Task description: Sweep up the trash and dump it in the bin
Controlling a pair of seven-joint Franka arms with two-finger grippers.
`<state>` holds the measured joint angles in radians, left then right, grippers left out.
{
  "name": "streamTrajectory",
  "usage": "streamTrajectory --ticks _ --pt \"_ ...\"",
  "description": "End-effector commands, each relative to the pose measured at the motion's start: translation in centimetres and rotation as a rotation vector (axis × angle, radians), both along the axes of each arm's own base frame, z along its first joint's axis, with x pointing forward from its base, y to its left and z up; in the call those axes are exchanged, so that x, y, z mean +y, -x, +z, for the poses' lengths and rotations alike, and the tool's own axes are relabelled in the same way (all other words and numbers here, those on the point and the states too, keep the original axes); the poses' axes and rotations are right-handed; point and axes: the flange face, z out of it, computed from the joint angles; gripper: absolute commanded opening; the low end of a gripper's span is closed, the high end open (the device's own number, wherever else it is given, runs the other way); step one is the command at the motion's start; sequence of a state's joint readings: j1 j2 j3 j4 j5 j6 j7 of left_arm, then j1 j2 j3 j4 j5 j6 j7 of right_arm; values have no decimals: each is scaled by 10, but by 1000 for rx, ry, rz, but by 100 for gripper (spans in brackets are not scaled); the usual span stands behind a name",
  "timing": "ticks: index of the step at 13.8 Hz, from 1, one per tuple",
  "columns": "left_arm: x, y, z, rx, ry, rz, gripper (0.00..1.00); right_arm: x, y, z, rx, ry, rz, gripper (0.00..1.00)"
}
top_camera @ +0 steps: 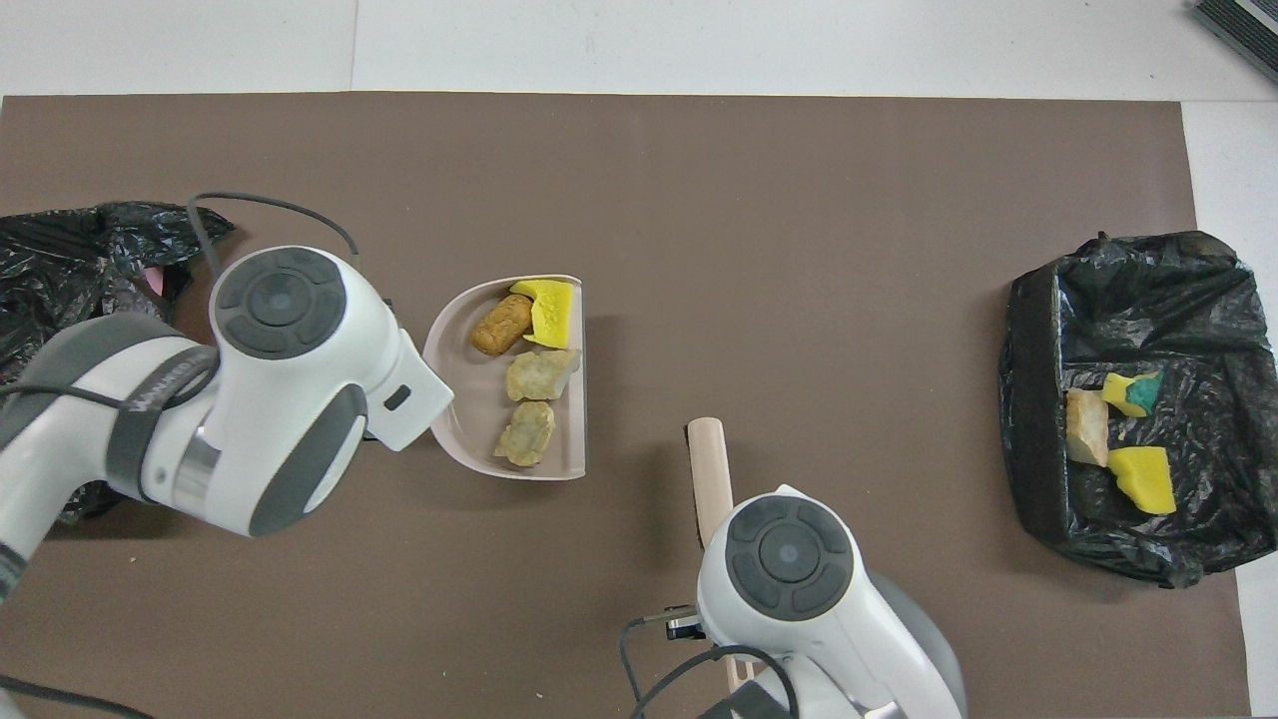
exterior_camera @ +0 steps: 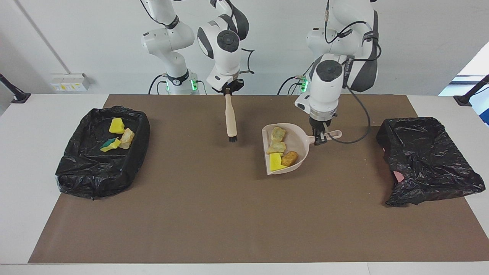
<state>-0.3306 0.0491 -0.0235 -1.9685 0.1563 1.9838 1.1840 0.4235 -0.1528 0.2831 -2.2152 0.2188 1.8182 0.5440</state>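
My left gripper (exterior_camera: 320, 136) is shut on the handle of a beige dustpan (exterior_camera: 298, 144), holding it level over the middle of the brown mat. Several pieces of trash lie in the pan: a yellow chunk (exterior_camera: 276, 162), an orange-brown one (exterior_camera: 289, 158) and two beige ones (exterior_camera: 277, 134). From overhead the dustpan (top_camera: 457, 399) shows the same trash (top_camera: 540, 374), while the arm's wrist hides the gripper. My right gripper (exterior_camera: 228, 91) is shut on the top of a brush (exterior_camera: 229, 118) that hangs bristles down, clear of the pan. The brush handle (top_camera: 708, 469) pokes out from under the right wrist.
A black-bag-lined bin (exterior_camera: 142, 131) at the right arm's end holds three sponge chunks (exterior_camera: 116, 125); overhead it is the bin (top_camera: 1033, 399). A second black-bag bin (exterior_camera: 424, 160), crumpled, stands at the left arm's end, seen overhead as the bag (top_camera: 70, 290).
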Motion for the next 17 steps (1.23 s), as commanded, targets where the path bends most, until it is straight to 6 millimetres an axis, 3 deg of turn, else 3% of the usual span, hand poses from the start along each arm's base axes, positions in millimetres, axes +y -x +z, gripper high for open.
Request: streamTrajectory --ticks 1,3,5,7,9,11,12,15,17 --pt "87 -1 33 -19 -7 4 0 26 22 -12 -19 -13 -76 0" --pt "158 -9 50 -36 -2 23 0 48 42 -17 11 -28 -114 0" --pt "236 -12 63 -54 5 115 0 62 74 -39 23 6 -103 0" --pt "307 -7 72 -79 2 237 0 72 83 -56 19 10 -106 0" --pt "371 0 85 -118 -7 349 0 67 89 -63 23 24 -92 0" --pt "419 7 95 -158 -26 420 0 62 95 -69 22 40 -80 0" --pt "433 7 101 -166 -35 426 0 60 96 -72 21 44 -86 0" --pt "486 1 123 -172 -111 282 0 61 95 -85 -23 11 -95 0" --pt "518 -4 119 -140 -197 266 0 60 98 -89 -32 20 -78 0"
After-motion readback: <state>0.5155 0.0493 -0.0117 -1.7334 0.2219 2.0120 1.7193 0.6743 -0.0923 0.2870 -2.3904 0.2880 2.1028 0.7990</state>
